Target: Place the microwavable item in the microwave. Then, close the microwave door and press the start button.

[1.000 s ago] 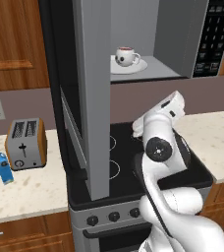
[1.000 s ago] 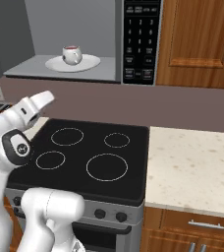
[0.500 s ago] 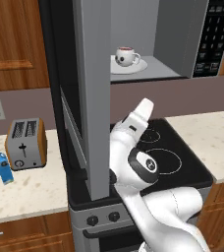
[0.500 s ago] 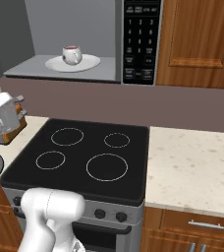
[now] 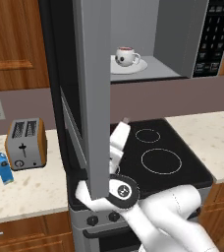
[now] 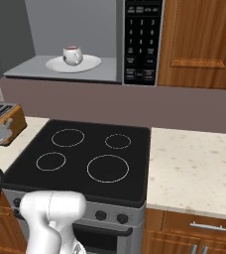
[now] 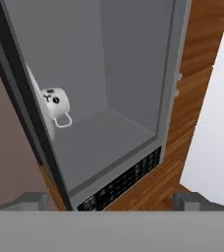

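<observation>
Judging from how things lie, the first step is done and the closing of the door is in hand. With the microwave [image 5: 182,44] taken as landmark and the scene read from left to right: well to its left and below, a blue carton [image 5: 3,167] and a silver-and-brown toaster [image 5: 25,143] stand on the pale speckled tabletop [image 5: 30,189]. Nearer, the microwave door [image 5: 92,93] is swung wide open and is seen edge-on, reaching down in front of the stove. The arm is bent low behind and beneath that door edge, left of the microwave. How far the jaws stand apart cannot be told; nothing is seen held between them.

Inside the open cavity, the small white mug [image 5: 126,55] sits upright on a white plate [image 5: 146,66]; in the hand view the mug [image 7: 56,105] appears rolled sideways, with its loop handle plain. At the microwave's right side the black keypad strip [image 6: 141,42] is seen.

Next, the door would need to be pushed from its outer face and swung shut toward the cavity; care is called for so that the arm is not caught behind it. The start button is then to be pressed.

Below the microwave lies a black cooktop [image 6: 85,156] with four rings; wooden cabinets [image 6: 199,42] flank the appliance.
</observation>
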Robot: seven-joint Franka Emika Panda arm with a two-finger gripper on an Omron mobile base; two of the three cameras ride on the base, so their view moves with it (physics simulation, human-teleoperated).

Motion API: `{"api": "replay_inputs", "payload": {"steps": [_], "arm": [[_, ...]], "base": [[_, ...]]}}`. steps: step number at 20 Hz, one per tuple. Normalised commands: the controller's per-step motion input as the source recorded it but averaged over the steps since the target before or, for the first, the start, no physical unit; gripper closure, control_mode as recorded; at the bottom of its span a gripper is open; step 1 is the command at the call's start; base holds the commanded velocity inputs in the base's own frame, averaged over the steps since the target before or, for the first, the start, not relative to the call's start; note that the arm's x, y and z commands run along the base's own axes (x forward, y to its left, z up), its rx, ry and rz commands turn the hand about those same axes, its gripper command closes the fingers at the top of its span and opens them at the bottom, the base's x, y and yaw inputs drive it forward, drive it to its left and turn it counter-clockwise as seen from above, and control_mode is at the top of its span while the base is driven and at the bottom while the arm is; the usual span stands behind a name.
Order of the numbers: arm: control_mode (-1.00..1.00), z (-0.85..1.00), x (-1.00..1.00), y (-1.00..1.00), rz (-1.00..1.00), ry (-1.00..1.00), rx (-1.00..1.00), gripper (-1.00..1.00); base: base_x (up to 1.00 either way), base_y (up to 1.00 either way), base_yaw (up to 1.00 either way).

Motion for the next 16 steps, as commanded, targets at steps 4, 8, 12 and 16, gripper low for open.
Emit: {"api": "replay_inputs", "payload": {"steps": [4, 8, 12, 16], "arm": [[-1.00, -0.16, -0.65, 0.74, -0.15, -0.05, -0.20, -1.00], [-1.00, -0.45, -0.06, 0.79, -0.15, 0.00, -0.23, -1.00], [-1.00, -0.10, -0.12, 0.57, -0.10, 0.01, -0.14, -1.00], [-1.00, 0.00, -0.17, 0.61, -0.14, 0.10, -0.03, -1.00]], "base": [[0.00, 0.00, 0.00], [0.00, 0.00, 0.00], [0.00, 0.00, 0.00], [0.00, 0.00, 0.00]]}}
